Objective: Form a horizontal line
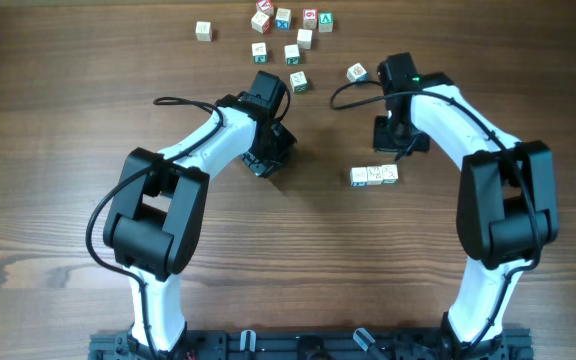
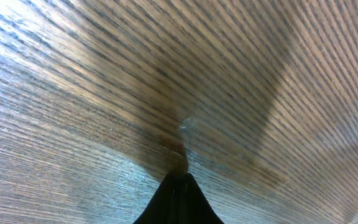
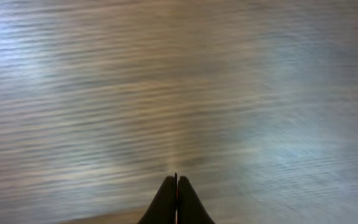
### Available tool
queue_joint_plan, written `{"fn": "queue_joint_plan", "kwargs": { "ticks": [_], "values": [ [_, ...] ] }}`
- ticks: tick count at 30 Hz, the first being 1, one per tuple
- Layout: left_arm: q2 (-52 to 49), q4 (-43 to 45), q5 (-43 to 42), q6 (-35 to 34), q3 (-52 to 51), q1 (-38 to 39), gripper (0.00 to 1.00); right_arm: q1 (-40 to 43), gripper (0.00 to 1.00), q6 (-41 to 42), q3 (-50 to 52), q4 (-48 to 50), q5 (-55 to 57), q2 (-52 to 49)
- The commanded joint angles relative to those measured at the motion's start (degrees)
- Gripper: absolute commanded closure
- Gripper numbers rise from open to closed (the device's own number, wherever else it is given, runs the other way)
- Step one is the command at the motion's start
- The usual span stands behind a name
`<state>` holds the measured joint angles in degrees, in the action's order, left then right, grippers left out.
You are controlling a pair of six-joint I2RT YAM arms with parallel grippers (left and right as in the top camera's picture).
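Horizontal line (image 1: 374,175) sits right of centre in the overhead frame, a short row of three small pale letter cubes lying side by side and touching, running left to right on the wooden worktop (image 1: 48,150). As a judgement, the row reads as formed: the three cubes look level with one another and no gap shows between them, though they are too small to tell whether their edges are perfectly flush. Just above the row in the frame, the right gripper (image 1: 395,146) points down at the worktop, near the cubes but apart from them. Its wrist view shows the two fingers pressed together over bare wood with nothing between them. To the left of the row, near frame centre, the left gripper (image 1: 266,165) is likewise closed and empty, and its wrist view shows only wood grain beyond the shut tips. Further out, along the top of the frame, a scatter of loose cubes (image 1: 292,54) lies spread apart, with one stray cube (image 1: 356,72) just left of the right arm's wrist. The task sentence does not say whether these should join the row. If three suffice, little seems left beyond drawing the arms clear. If not, each loose cube would need fetching and setting against an end of the row.
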<state>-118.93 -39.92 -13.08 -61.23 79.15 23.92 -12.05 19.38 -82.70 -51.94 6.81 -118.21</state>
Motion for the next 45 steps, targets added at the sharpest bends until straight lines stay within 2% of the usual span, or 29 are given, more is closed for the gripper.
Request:
{"fn": "queue_joint_plan", "kwargs": {
  "ticks": [1, 8, 17, 40, 45],
  "values": [
    [-2.89, -1.51, 5.9, -0.72, -2.1, -0.63, 0.96, 1.66, 0.95, 3.54, -0.98, -3.37, 2.89, -0.85],
    [-2.89, -1.51, 5.88, -0.72, -2.1, -0.63, 0.96, 1.73, 0.96, 4.5, -0.98, -9.2, -2.19, -0.85],
    [-2.89, -1.53, 5.9, -0.72, -2.1, -0.63, 0.96, 1.75, 0.95, -1.84, -0.96, -10.12, -13.31, -0.85],
    [-2.89, -1.53, 5.9, -0.72, -2.1, -0.63, 0.96, 1.75, 0.95, -1.86, -0.96, -8.96, -13.0, -0.85],
    [-2.89, -1.53, 5.9, -0.72, -2.1, -0.63, 0.96, 1.75, 0.95, -1.62, -0.96, -9.38, -7.39, -0.83]
  ]
}}
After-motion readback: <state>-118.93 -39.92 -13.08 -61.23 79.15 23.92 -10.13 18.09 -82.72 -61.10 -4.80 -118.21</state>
